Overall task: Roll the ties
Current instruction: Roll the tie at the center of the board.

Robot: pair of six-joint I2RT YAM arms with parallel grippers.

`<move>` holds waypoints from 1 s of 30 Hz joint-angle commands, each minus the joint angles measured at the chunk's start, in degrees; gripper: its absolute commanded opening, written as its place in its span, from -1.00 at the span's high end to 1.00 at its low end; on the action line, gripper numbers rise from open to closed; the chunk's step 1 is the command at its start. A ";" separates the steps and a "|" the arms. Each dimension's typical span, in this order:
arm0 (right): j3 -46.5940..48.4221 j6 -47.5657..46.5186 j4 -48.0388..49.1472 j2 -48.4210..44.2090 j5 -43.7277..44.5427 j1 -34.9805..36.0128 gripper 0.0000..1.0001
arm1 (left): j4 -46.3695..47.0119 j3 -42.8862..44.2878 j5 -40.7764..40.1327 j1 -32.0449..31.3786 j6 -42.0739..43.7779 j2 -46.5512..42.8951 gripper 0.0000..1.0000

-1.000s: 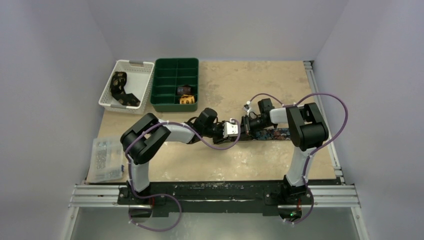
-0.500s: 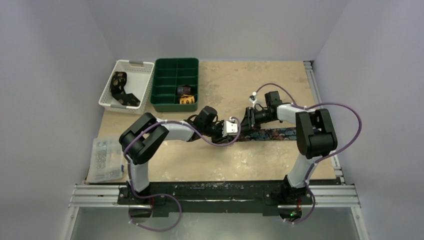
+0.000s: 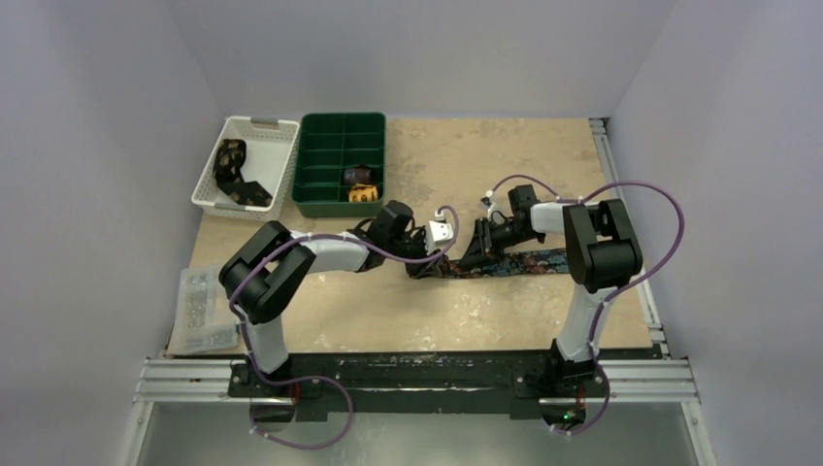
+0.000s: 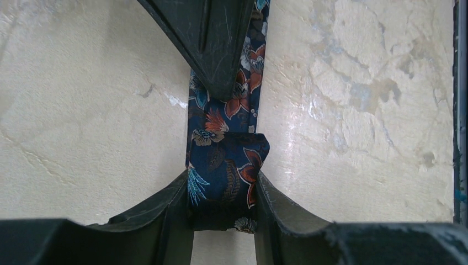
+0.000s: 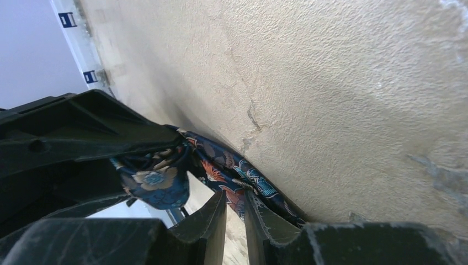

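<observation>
A dark navy floral tie (image 3: 529,260) lies flat across the table's middle. My left gripper (image 3: 427,264) is shut on its folded, partly rolled left end (image 4: 225,176), with a finger on each side. My right gripper (image 3: 470,257) is slightly open, and its tip (image 4: 221,91) presses on the flat tie just beyond the roll. In the right wrist view the tie (image 5: 251,178) runs past my nearly closed fingertips (image 5: 236,200). The rolled end (image 5: 154,182) hangs in the left gripper. A black-and-gold tie (image 3: 233,170) lies in the white basket (image 3: 281,165).
A green divided tray (image 3: 320,160) at the back holds a brown rolled tie (image 3: 359,175) and a yellow one (image 3: 364,194). A clear plastic box (image 3: 206,309) sits at the left edge. Purple cables loop over both arms. A metal rail (image 3: 626,204) runs along the right edge.
My left wrist has turned and shifted a little away from the bases with the tie's end in it. My right arm swung outward, then came back, keeping its tip at the tie.
</observation>
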 commanded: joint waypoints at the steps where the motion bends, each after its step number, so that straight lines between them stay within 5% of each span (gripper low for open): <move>1: -0.10 -4.12 -1.87 2.09 11.25 -0.23 0.59 | -1.01 0.95 -1.49 0.90 -4.94 -2.46 1.00; 7: -0.71 -3.50 -0.83 -0.13 8.83 -0.15 0.53 | -16.00 6.75 -5.25 0.36 2.96 4.63 1.00; 15: -5.35 4.68 7.93 -10.43 -0.03 0.57 0.14 | -21.76 8.07 -9.57 -1.45 6.45 7.39 1.00; 23: -6.21 13.77 17.81 -9.62 -3.71 4.66 -0.06 | -23.03 8.95 -10.69 -2.01 6.38 7.41 0.96; 30: -4.55 14.60 20.11 -4.42 -3.81 7.04 0.05 | -23.60 8.82 -11.35 -2.10 6.51 7.29 0.92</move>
